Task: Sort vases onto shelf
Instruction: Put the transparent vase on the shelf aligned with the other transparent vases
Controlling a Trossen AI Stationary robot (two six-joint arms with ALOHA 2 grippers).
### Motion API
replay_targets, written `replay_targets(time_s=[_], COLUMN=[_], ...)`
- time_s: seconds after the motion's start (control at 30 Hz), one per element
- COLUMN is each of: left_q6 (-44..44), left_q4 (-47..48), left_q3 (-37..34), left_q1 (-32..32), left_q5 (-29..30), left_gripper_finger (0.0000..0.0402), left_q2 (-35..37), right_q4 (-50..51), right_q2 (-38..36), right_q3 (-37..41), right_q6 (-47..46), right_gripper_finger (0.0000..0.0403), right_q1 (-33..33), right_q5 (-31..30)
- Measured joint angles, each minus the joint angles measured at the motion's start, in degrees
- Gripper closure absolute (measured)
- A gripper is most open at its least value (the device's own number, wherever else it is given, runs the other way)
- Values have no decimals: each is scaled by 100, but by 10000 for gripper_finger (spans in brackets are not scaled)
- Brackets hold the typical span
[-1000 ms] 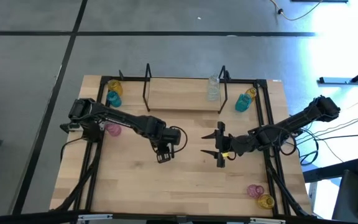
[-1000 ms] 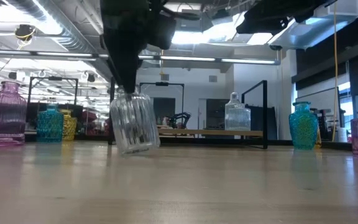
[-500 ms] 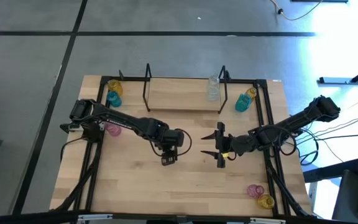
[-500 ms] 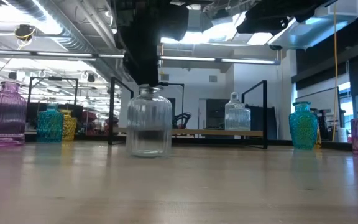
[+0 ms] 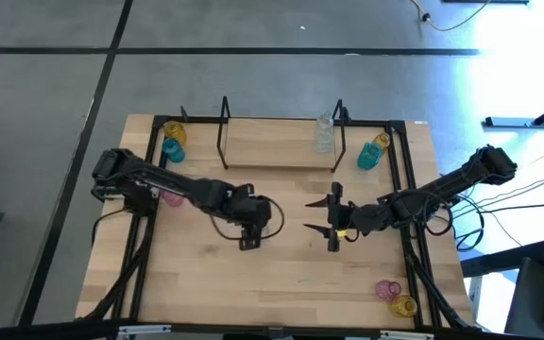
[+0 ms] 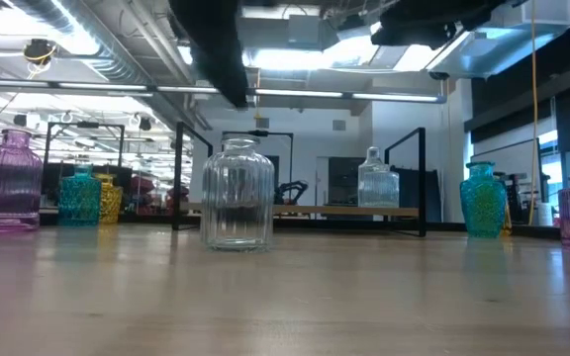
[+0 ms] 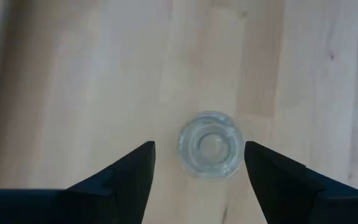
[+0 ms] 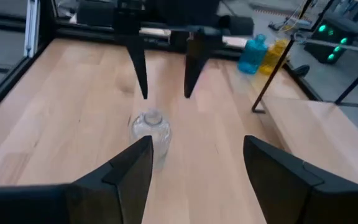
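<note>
Tabletop [image 5: 281,283] bears upright clear vase [image 7: 211,144] beneath parted left fingers [image 7: 130,171].

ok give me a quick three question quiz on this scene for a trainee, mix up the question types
1. True or false: the left tool is shut on the clear vase in the middle of the table.
2. Multiple choice: which vase stands on the shelf? A) a pink one B) a clear one C) a teal one
3. Fill in: the clear vase under the left tool stands ____ on the tabletop.

Key
1. False: its fingers are open, above the vase and apart from it.
2. B
3. upright
</note>
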State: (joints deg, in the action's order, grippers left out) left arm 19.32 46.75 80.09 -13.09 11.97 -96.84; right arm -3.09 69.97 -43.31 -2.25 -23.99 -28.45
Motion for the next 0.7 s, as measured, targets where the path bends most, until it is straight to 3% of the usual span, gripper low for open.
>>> replay_targets(time_s=[0.17, 0.3, 0.47, 0.7], left_q6=[60, 369, 567, 561], left_q4=[-36, -648, -2492, -5161], left_q3=[-343, -1351, -3193, -5142], left_q1=[-496, -955, -1426, -1737], left_q5=[478, 1125, 1595, 1700], left_gripper_finger=[160, 160, 160, 160], left_q2=[812, 1577, 2327, 2369], right_q4=[-182, -444, -1329, -2150], right_q2=[3, 169, 640, 1312], right_q3=[0, 0, -2, -4], right_q6=[95, 85, 355, 491], right_gripper_finger=[166, 166, 166, 166], right_q1=[0, 0, 0, 146], right_q5=[120, 450, 627, 757])
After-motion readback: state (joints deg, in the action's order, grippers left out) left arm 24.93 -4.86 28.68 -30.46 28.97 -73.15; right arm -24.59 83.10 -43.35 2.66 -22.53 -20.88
